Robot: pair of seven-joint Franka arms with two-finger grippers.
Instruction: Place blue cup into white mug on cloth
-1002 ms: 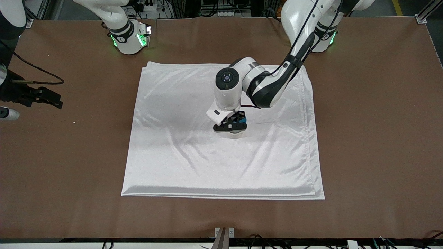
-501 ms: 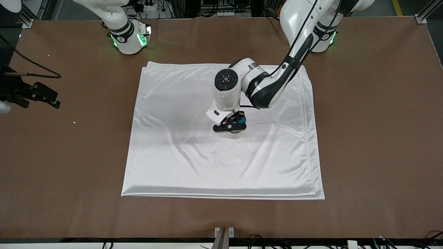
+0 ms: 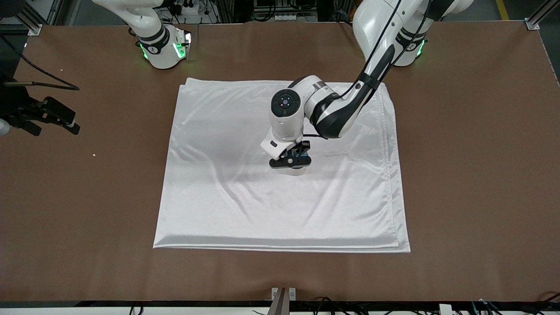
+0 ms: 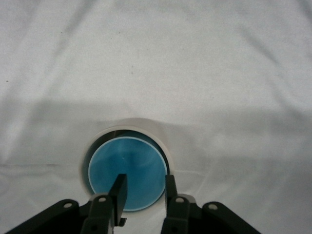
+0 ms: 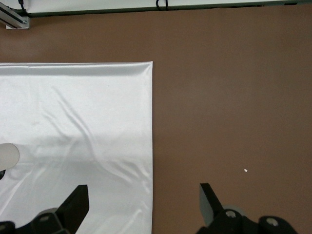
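While the big white cloth [image 3: 280, 192] lies flat on the brown table [image 3: 481, 175], the white mug [image 4: 161, 141] stands near its middle. The blue cup [image 4: 127, 176] sits down inside the mug, so the job looks almost done. The left claw [image 4: 142, 190] is right over the mug and is letting go of the cup's rim; I think it only has to open and lift away. The right claw [image 5: 144, 197] waits spread wide over the table at the right arm's end.
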